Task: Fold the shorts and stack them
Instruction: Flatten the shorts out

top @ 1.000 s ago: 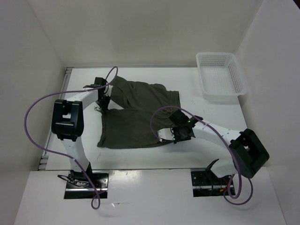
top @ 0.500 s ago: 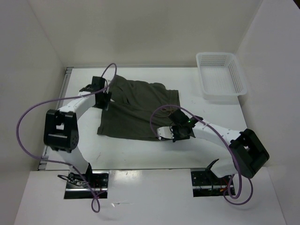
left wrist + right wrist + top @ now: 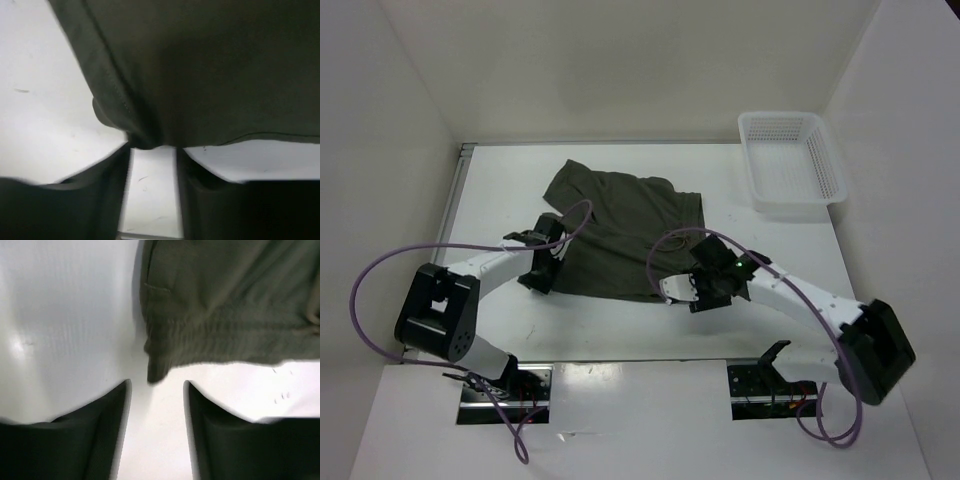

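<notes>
While both arms reach in from the near edge of the white table [image 3: 490, 190], the shorts [image 3: 620, 220] lie flat on its middle, a dark olive, wrinkled block of cloth with 1 flap reaching toward the far left.

The left gripper [image 3: 542, 272] sits low at the near-left edge of the cloth. Its wrist camera shows 2 dark fingers [image 3: 100, 200] standing apart with bare table between them. A bunched fold [image 3: 142, 137] of the cloth's edge lies right at their tips, not between them. This claw is released and grasps nothing.

The right gripper [image 3: 682, 290] is moving a little above the table at the near-right corner of the shorts. In its wrist view the 2 fingers [image 3: 90, 425] are likewise spread, with white table showing in the gap. The corner of the ribbed waistband [image 3: 157, 367] lies just beyond the tips, clear of both fingers, so this claw is released too.

A white mesh basket [image 3: 790, 205] stands at the far right of the table, well apart from the shorts and from both arms. A purple cable [image 3: 380, 270] loops beside the left arm, and another arcs over the right one, above the near-right part of the cloth.
</notes>
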`<state>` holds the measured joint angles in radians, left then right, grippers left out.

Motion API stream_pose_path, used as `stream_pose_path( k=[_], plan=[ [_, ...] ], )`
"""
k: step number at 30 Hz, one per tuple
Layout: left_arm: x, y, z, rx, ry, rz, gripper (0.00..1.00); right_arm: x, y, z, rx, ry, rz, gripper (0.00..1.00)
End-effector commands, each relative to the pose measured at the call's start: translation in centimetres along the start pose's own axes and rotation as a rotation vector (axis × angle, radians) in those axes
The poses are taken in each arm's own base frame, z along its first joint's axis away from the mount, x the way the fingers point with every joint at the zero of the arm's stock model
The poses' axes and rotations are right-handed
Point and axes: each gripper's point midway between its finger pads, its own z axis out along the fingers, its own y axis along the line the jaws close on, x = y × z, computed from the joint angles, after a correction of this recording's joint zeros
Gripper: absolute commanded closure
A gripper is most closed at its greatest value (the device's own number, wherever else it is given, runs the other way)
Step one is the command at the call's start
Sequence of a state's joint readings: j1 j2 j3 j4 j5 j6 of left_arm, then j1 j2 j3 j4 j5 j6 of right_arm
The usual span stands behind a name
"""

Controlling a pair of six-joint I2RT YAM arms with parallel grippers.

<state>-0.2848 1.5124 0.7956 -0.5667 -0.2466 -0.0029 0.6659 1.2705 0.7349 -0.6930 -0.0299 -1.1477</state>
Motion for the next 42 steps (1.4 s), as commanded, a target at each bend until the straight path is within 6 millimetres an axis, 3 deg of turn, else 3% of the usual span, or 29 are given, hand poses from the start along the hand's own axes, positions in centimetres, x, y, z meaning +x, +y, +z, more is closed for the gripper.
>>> stream_pose_path(
  k=[1,2,3,4,6,9,10,12,14,15,17,18,20,21,22,24,25,29,30,32,33,34,35,36,37,39,40,41,42],
  plan=[
    [3.0,-0.8,1.8,-0.007,0.085,0.044,0.60,-0.7,1.2,-2.8,0.044,-0.088,-0.096,0.32],
    [4.2,-1.1,1.6,0.014,0.128,0.053,0.80,-1.3,-0.1,-3.5,0.123,-0.121,-0.111,0.28],
    [4.2,-1.3,1.1,0.031,0.135,0.054,0.86,-2.2,-1.1,-5.4,0.217,-0.182,-0.108,0.23],
    [5.5,-1.5,0.0,0.057,0.189,0.063,0.89,-3.1,-1.9,-6.3,0.269,-0.231,-0.101,0.20],
    [5.4,-2.3,-1.8,0.113,0.172,0.065,0.97,-4.2,-2.6,-7.9,0.320,-0.289,-0.083,0.20],
    [7.0,-2.6,-4.5,0.165,0.193,0.064,0.97,-6.6,-5.5,-10.8,0.368,-0.381,0.055,0.20],
    [6.1,-2.3,-5.0,0.162,0.164,0.049,0.95,-7.6,-5.7,-9.5,0.297,-0.402,0.157,0.21],
    [4.3,-2.4,-5.8,0.217,0.125,-0.002,0.95,-9.5,-7.4,-9.5,0.265,-0.451,0.237,0.25],
    [2.8,-2.8,-7.8,0.272,0.122,-0.006,0.94,-10.7,-7.4,-7.1,0.168,-0.470,0.318,0.31],
    [3.1,-3.2,-8.4,0.303,0.141,-0.007,0.92,-11.2,-7.9,-6.9,0.177,-0.491,0.322,0.35],
    [6.2,-3.0,-8.9,0.290,0.269,0.005,0.89,-10.6,-7.5,-5.2,0.155,-0.454,0.343,0.45],
    [6.8,-2.7,-8.5,0.266,0.297,0.011,0.86,-10.0,-6.8,-4.0,0.133,-0.420,0.363,0.55],
    [5.8,-1.7,-7.4,0.215,0.250,-0.006,0.80,-8.8,-5.9,-2.0,0.090,-0.365,0.398,0.61],
    [4.2,-1.3,-7.1,0.208,0.188,-0.025,0.76,-8.1,-5.7,-1.4,0.077,-0.347,0.429,0.61],
    [0.9,-0.7,-6.1,0.194,0.080,-0.057,0.74,-7.7,-5.7,-1.1,0.070,-0.338,0.456,0.61],
    [-3.5,-0.1,-6.4,0.215,-0.040,-0.087,0.66,-7.1,-7.8,-1.4,0.092,-0.367,0.576,0.61],
    [-8.0,0.0,-7.9,0.272,-0.137,-0.103,0.64,-7.2,-9.6,-2.1,0.124,-0.404,0.622,0.60],
    [-17.2,3.1,-11.5,0.354,-0.373,-0.169,0.44,-6.9,-19.3,-6.8,0.292,-0.579,0.841,0.42],
    [-20.4,4.5,-12.1,0.324,-0.501,-0.173,0.33,-6.7,-20.6,-6.1,0.288,-0.595,0.923,0.41],
    [-23.4,5.7,-10.5,0.300,-0.545,-0.182,0.30,-6.4,-24.3,-7.0,0.373,-0.642,0.970,0.41],
    [-26.0,6.6,-11.4,0.288,-0.599,-0.179,0.30,-6.2,-25.0,-5.0,0.353,-0.624,1.016,0.41],
    [-27.1,6.1,-8.2,0.296,-0.543,-0.176,0.30,-6.1,-25.7,-4.3,0.350,-0.615,1.036,0.41],
    [-28.2,6.7,-7.1,0.268,-0.545,-0.183,0.30,-5.9,-27.5,-4.5,0.378,-0.621,1.056,0.42],
    [-29.7,6.8,-6.4,0.250,-0.563,-0.179,0.30,-5.6,-27.8,-1.9,0.341,-0.591,1.115,0.43],
    [-31.6,7.4,-4.7,0.228,-0.567,-0.184,0.30,-4.3,-29.9,-2.3,0.392,-0.599,1.160,0.43],
    [-33.2,7.8,-3.4,0.190,-0.568,-0.188,0.30,-2.5,-31.5,0.2,0.418,-0.572,1.249,0.43],
    [-33.6,7.7,-1.0,0.186,-0.538,-0.190,0.30,-1.8,-32.3,0.4,0.438,-0.577,1.293,0.43],
    [-35.0,8.3,-1.4,0.168,-0.570,-0.194,0.30,-0.7,-33.9,-0.2,0.499,-0.569,1.321,0.43],
    [-34.8,8.2,0.4,0.161,-0.537,-0.197,0.30,-0.2,-34.4,1.3,0.506,-0.551,1.340,0.43]
  ],
)
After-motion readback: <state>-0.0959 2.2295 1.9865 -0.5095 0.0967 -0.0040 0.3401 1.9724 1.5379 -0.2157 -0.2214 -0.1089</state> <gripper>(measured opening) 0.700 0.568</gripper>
